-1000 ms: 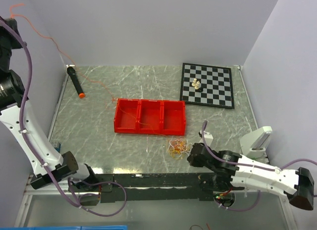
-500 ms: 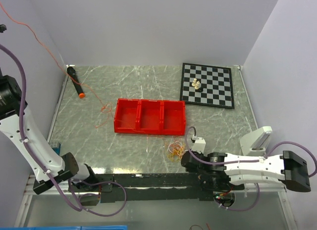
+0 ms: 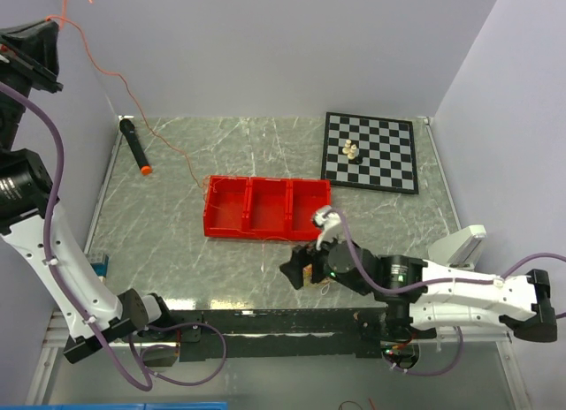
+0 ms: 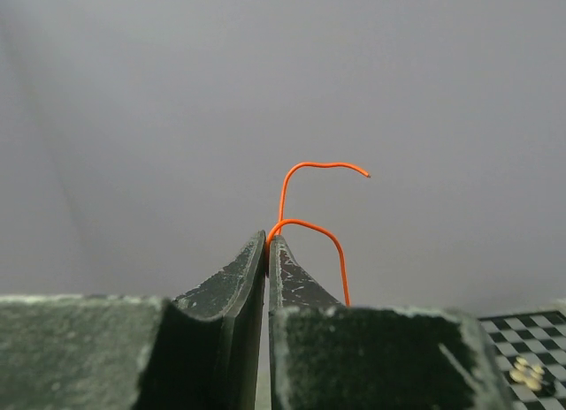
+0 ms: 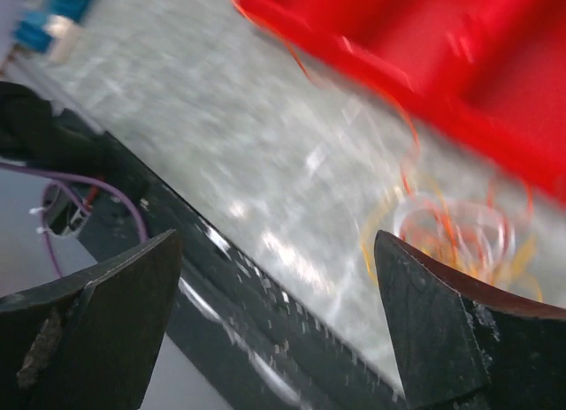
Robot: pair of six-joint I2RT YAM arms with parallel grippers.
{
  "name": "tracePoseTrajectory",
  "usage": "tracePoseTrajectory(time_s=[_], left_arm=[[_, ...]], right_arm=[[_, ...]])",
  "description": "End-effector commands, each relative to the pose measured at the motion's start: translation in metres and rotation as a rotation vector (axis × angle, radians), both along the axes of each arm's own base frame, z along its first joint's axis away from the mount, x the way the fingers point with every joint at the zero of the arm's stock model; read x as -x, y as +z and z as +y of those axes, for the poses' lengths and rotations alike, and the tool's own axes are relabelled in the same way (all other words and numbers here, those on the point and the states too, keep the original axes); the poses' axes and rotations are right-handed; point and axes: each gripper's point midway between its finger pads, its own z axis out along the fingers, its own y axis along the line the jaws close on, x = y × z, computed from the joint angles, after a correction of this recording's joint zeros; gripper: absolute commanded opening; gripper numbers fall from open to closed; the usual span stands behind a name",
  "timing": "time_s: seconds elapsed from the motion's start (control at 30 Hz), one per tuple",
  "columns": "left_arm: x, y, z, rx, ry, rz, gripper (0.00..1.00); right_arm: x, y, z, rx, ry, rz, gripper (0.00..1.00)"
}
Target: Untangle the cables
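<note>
The red tray [image 3: 267,207] is blocking mid-table; the chessboard [image 3: 371,152] is occupying the far right corner. An orange cable [image 3: 133,101] is slanting across the far left, beside the marker [image 3: 134,145]. The right arm [image 3: 460,295] is lying across the near right. Near-left table [image 3: 168,242] is offering passage.

glossy marbled table [image 3: 177,233], seemingly plastic tray [image 3: 256,234]

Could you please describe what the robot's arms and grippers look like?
Both arms have white links with black joints: the left arm, the right arm. A purple cable loops along each. The left gripper and right gripper have black, wedge-shaped, scuffed fingers.
</note>
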Motion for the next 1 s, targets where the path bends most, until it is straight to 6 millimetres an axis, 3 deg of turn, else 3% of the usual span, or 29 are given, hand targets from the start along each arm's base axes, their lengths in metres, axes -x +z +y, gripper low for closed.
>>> tracePoseTrajectory(time_s=[0.0,0.1,0.17,0.2,0.5,0.73,0.8,0.97], left_arm=[[0.029,0.010,-0.037,-0.083,-0.129,-0.042,0.11],[0.034,0.012,-0.041,-0.084,-0.140,-0.044,0.11],[0.036,0.013,-0.042,-0.086,-0.135,-0.051,0.11],[0.036,0.013,-0.041,-0.085,-0.133,-0.051,0.11],[0.037,0.014,-0.039,-0.084,-0.115,-0.057,0.10],[0.033,0.014,-0.033,-0.079,-0.092,-0.060,0.10],[0.033,0.015,-0.033,-0.083,-0.085,-0.066,0.10],[0.034,0.020,-0.027,-0.089,-0.046,-0.090,0.09]], right_arm=[[-0.016,0.051,0.046,0.001,0.204,-0.231,0.97],[-0.039,0.060,0.067,-0.061,0.256,-0.231,0.98],[-0.043,0.061,0.080,-0.104,0.326,-0.220,0.98],[-0.046,0.072,0.089,-0.143,0.352,-0.245,0.98],[-0.067,0.041,0.146,-0.090,0.474,-0.207,0.96],[-0.078,0.028,0.175,-0.081,0.501,-0.165,0.91],[-0.081,0.022,0.176,-0.074,0.496,-0.140,0.83],[-0.089,0.003,0.158,-0.063,0.402,-0.091,0.26]])
